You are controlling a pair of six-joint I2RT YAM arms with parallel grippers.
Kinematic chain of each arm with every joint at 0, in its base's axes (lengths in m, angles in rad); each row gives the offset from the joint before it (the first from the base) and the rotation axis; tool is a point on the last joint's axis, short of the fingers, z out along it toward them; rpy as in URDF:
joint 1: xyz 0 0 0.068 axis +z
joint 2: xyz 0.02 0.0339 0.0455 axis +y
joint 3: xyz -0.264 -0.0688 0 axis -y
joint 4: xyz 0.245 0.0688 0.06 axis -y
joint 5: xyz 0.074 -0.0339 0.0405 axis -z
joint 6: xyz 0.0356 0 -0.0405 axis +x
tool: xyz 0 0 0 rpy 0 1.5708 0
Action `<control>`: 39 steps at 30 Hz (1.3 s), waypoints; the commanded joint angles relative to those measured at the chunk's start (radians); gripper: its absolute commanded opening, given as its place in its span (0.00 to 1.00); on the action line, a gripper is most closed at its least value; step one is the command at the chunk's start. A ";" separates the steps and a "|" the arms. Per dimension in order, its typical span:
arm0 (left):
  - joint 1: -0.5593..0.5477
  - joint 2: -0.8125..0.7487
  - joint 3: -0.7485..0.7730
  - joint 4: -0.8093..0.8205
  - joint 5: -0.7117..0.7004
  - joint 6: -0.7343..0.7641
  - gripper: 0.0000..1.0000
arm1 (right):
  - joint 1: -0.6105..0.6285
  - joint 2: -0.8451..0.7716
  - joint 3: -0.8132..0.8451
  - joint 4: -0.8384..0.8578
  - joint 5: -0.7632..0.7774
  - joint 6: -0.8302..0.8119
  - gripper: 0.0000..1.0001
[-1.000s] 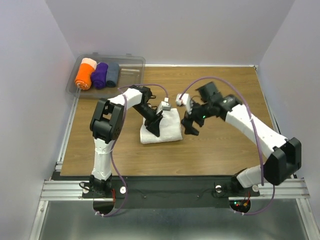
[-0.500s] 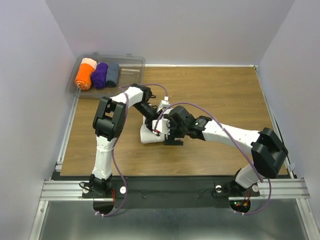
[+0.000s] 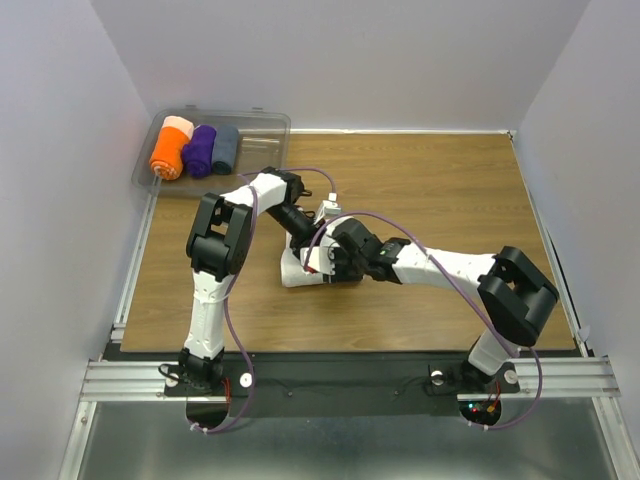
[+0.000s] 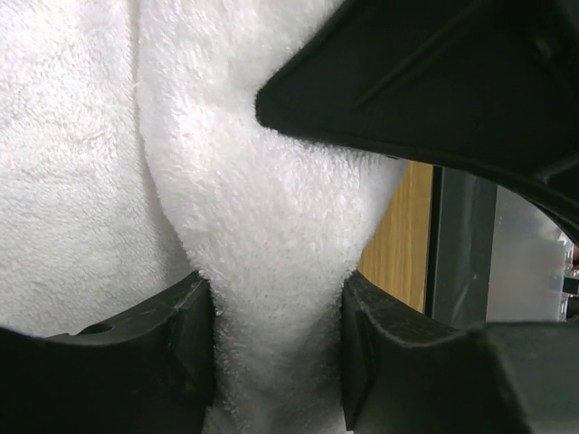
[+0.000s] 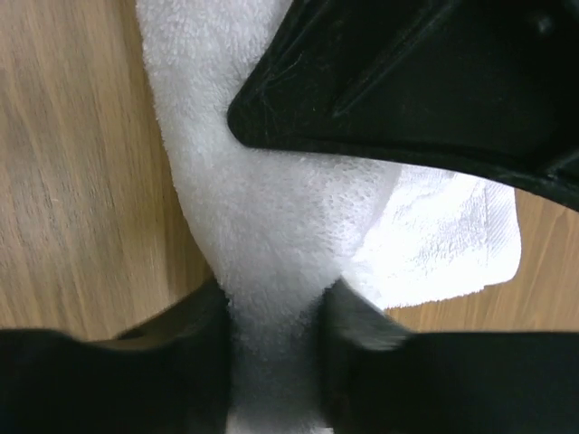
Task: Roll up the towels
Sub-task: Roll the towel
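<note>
Sitting at the far left corner of the wooden table [image 3: 450, 180], a clear plastic bin [image 3: 262, 122] holds three towel rolls side by side: an orange roll [image 3: 168, 155], a purple roll [image 3: 200, 150] and a grey-blue roll [image 3: 226, 148]. Toward the middle, the left gripper [image 4: 276, 344] is clenched on a raised fold of the white towel [image 3: 293, 273], with terry pinched between both fingers. The towel lies bunched at the table's centre, largely hidden under the two wrists in the overhead view. Just to the right, the right gripper [image 5: 274, 353] grasps another ridge of the same towel, with bare wood showing beside the cloth.
</note>
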 commanded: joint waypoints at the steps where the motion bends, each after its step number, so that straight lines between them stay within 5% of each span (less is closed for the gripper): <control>1: 0.016 0.038 -0.040 0.111 -0.222 0.072 0.57 | -0.002 0.013 -0.014 0.005 -0.087 0.059 0.17; 4: 0.024 -0.002 -0.049 0.101 -0.205 0.077 0.60 | -0.020 0.014 0.005 -0.031 -0.159 0.107 0.00; 15: 0.140 -0.422 -0.157 0.216 -0.198 -0.044 0.74 | -0.121 0.115 0.176 -0.390 -0.418 0.168 0.00; 27: 0.276 -0.948 -0.551 0.555 -0.284 -0.189 0.85 | -0.195 0.339 0.416 -0.645 -0.662 0.240 0.00; 34: 0.245 -1.189 -0.805 0.621 -0.336 -0.049 0.97 | -0.229 0.496 0.548 -0.794 -0.797 0.194 0.01; 39: 0.013 -1.347 -0.954 0.698 -0.536 0.041 0.99 | -0.268 0.635 0.644 -0.926 -0.872 0.134 0.00</control>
